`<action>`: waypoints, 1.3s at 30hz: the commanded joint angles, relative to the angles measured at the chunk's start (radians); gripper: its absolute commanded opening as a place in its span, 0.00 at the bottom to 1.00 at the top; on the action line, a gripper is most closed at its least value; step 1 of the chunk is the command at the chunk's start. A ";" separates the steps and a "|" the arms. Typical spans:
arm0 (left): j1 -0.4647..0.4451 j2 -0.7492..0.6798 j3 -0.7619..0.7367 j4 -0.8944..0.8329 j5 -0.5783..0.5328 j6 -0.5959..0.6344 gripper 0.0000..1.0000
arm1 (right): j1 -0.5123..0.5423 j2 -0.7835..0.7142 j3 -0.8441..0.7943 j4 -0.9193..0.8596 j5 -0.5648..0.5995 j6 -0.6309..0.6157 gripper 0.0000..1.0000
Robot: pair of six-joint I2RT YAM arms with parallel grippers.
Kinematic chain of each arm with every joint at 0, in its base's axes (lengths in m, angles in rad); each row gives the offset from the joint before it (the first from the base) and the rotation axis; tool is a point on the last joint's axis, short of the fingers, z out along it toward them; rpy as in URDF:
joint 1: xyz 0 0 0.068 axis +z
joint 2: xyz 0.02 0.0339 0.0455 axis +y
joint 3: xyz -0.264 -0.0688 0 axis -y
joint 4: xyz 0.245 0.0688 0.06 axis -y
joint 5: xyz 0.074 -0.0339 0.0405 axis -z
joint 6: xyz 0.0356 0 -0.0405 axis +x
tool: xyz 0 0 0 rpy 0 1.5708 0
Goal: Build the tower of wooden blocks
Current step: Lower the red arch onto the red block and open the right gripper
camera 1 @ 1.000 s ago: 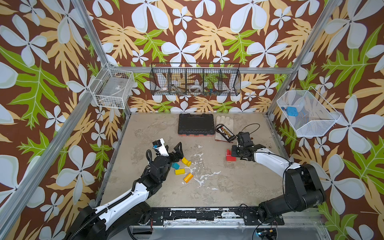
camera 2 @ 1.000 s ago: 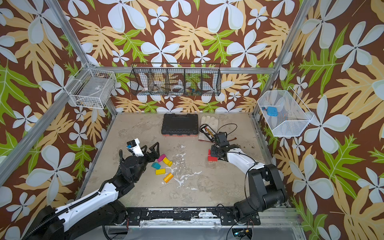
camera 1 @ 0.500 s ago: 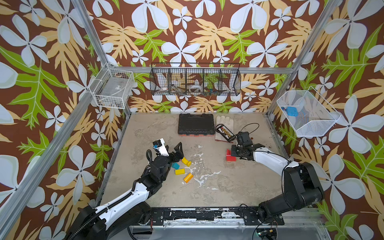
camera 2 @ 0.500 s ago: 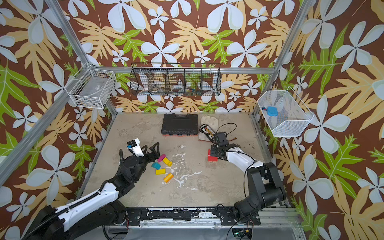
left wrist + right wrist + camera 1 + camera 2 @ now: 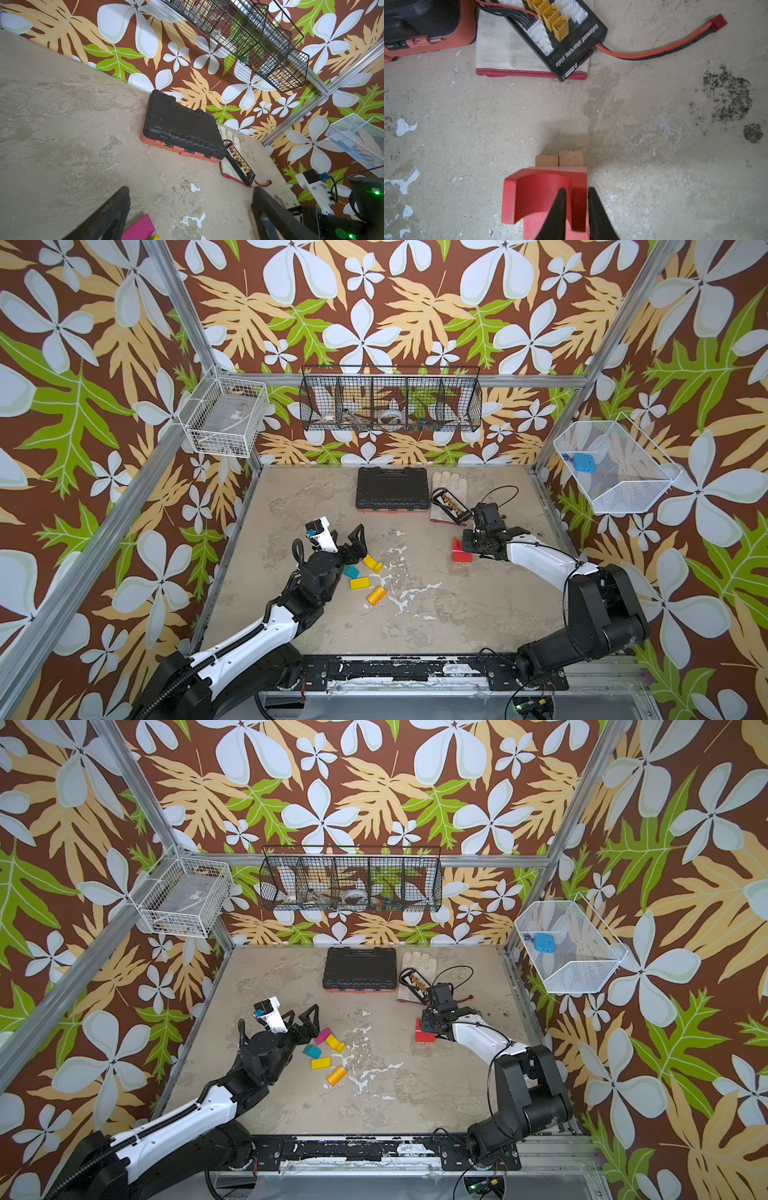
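Right of centre: I see the red arch (image 5: 537, 193), with two tan planks (image 5: 559, 160) side by side just beyond it, near the charging plate (image 5: 566, 35).
Right gripper (image 5: 576, 190): fingers straddle one arch leg; I cannot tell whether they pinch it.
Left gripper (image 5: 360, 541): jaws wide apart, empty, over the magenta block (image 5: 322, 1036).
Loose blocks: yellow arch (image 5: 334, 1043), teal block (image 5: 312, 1051), yellow brick (image 5: 321, 1063), orange half-cylinder (image 5: 336, 1075), clustered left of centre.
Change from a second ago: none visible; arms and blocks match.
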 commanded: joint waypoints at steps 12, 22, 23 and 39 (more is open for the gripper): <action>0.001 -0.003 0.008 0.023 0.000 0.012 0.92 | 0.000 0.010 0.009 -0.004 0.012 0.005 0.23; 0.002 -0.002 0.008 0.023 0.000 0.012 0.92 | -0.001 0.015 0.014 -0.009 0.019 0.003 0.09; 0.002 -0.002 0.009 0.023 0.001 0.011 0.92 | 0.000 0.017 0.014 -0.009 0.017 0.003 0.08; 0.001 -0.007 0.007 0.022 0.000 0.012 0.92 | 0.000 0.015 0.017 -0.016 0.018 -0.022 0.00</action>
